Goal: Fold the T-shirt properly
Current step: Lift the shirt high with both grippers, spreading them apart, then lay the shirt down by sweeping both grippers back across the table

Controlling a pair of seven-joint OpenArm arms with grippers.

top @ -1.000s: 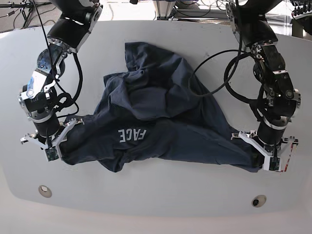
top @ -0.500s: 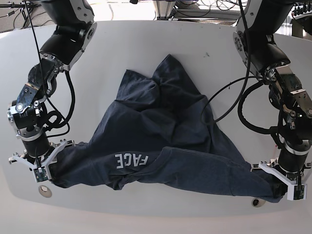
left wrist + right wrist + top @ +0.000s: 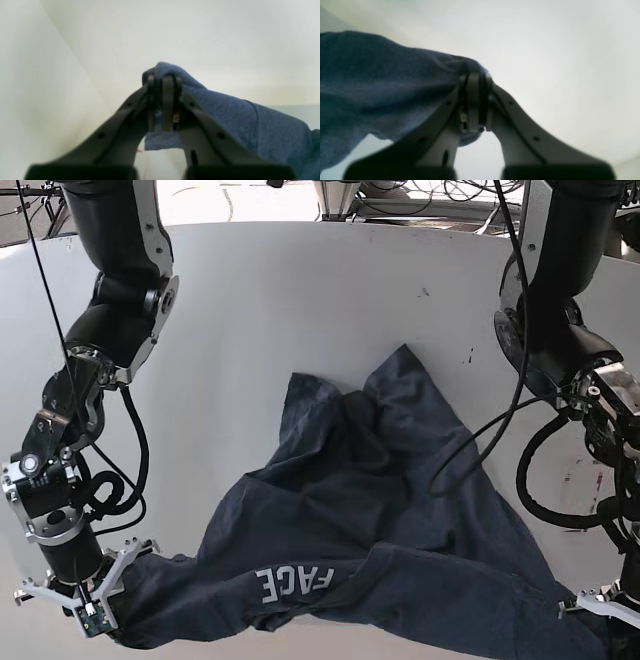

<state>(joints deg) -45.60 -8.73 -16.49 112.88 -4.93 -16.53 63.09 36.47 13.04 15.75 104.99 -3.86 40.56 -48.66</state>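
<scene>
- Now held up by its near edge over the white tabletop: the T-shirt, dark navy, crumpled, stretched wide along its near edge between two corners.
- Near edge pulled out sideways, one corner at the lower left of the base view, the other at the lower right, both up in the air.
- Far part bunched into folds and two rumpled peaks toward the middle of the tabletop.
- White lettering "FACE" showing upside down on the cloth in the base view, near the front edge, left of centre.
- Right pincer at the lower left of the base view, pressed together on one corner of the T-shirt; in the right wrist view fingers tight against each other with blue cloth bulging over the tips and draping away to the left.
- Left pincer likewise pressed together, pinching the other corner; in the left wrist view cloth wraps over the fingertips and trails off to the right, with a small flap hanging below the fingers.
- Left pincer mostly cut off at the lower right edge of the base view, only a white part of it visible beside the cloth.
- Black cable looping from the left arm over the right side of the garment.
</scene>
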